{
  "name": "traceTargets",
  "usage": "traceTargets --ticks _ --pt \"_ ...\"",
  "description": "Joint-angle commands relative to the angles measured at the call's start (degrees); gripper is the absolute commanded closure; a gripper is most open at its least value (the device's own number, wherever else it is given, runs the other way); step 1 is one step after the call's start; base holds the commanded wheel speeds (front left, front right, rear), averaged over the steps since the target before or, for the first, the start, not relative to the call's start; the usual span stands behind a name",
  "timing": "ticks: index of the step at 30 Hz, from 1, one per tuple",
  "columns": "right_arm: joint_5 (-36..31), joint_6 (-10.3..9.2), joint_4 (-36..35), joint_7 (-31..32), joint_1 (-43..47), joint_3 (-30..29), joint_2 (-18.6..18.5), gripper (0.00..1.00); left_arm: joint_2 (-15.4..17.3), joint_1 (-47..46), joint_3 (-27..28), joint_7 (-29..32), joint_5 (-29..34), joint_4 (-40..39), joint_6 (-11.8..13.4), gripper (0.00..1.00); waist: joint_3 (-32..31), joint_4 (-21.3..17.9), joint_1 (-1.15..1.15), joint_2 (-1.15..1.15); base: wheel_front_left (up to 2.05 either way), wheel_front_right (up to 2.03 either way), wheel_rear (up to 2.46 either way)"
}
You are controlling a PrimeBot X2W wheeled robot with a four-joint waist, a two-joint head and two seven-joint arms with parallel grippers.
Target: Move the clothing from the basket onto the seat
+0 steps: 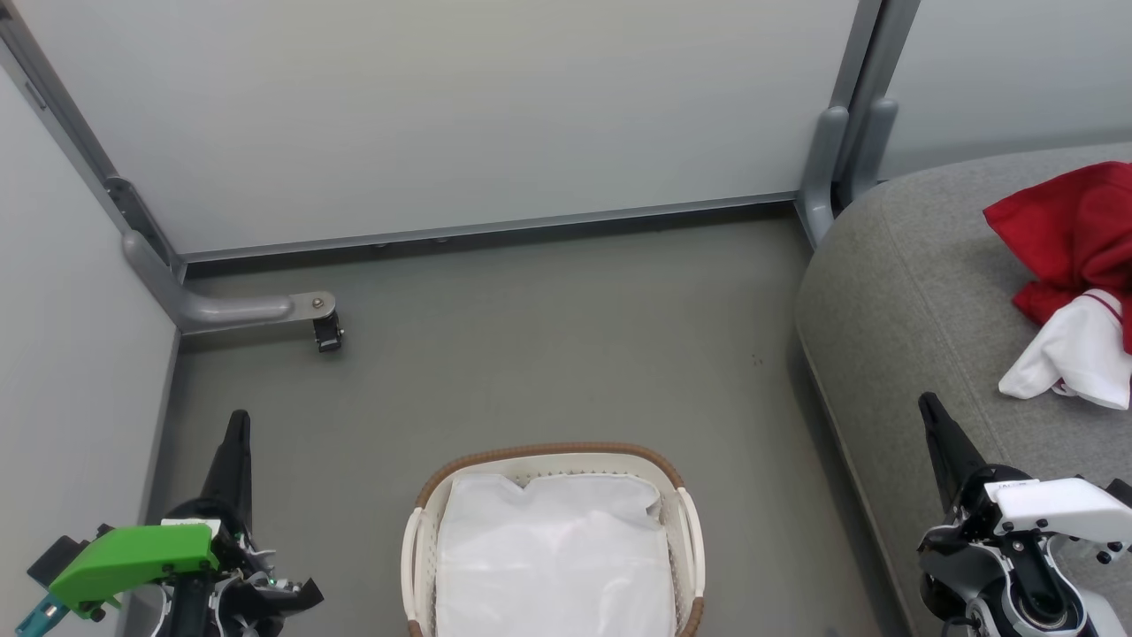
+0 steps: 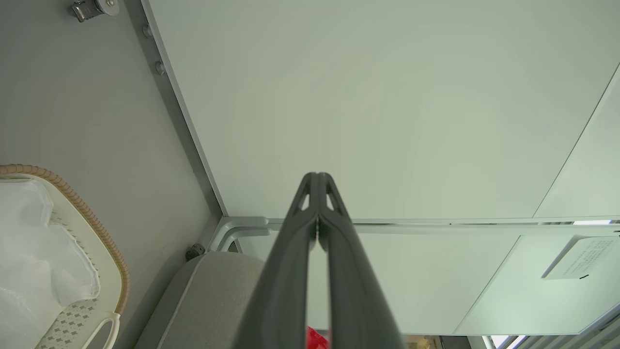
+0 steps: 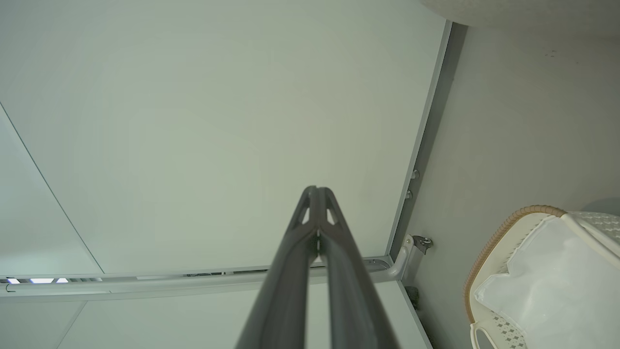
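Head view: the clothing (image 1: 1074,239) lies bunched on the seat (image 1: 893,292) at the right edge of the frame, red fabric uppermost, with a white cuff (image 1: 1074,354) draped toward the front of the cushion; part of the garment is cut off by the frame edge. The basket (image 1: 548,453) stands on the grey floor (image 1: 548,336) at bottom centre, well apart from the seat, and holds the white liner (image 1: 553,557) with no red fabric visible inside. The left gripper (image 1: 237,425) is at lower left over the floor, beside the basket and not touching it, fingers pointing up the frame. The right gripper (image 1: 927,402) is at lower right over the front edge of the seat, near the garment but apart from it. Left wrist view: the two dark fingers meet at the tips, jaws closed with nothing between them; the basket rim shows at left, a corner of the seat below, and a small red patch at the bottom edge behind the fingers. Right wrist view: fingers likewise pressed together at the tips, jaws closed and empty; the basket with its liner shows at lower right. A pale panel wall (image 1: 442,115) with a grey frame stands behind the floor, and a small castor (image 1: 327,334) sits at its left foot.
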Motion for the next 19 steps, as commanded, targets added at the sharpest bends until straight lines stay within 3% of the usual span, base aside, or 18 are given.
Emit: traceTargets --ticks 1,19 --pt "0.22 -0.02 -0.22 0.08 0.61 -0.1 -0.15 1.0 0.42 -0.6 0.11 0.2 -0.17 -0.07 -0.25 1.0 0.0 0.0 0.0 0.0 0.0 0.0 0.0" --pt "0.23 -0.02 -0.22 0.07 0.61 -0.09 -0.15 1.0 0.41 -0.59 0.11 0.19 -0.18 -0.08 -0.25 1.0 0.0 0.0 0.0 0.0 0.0 0.0 0.0"
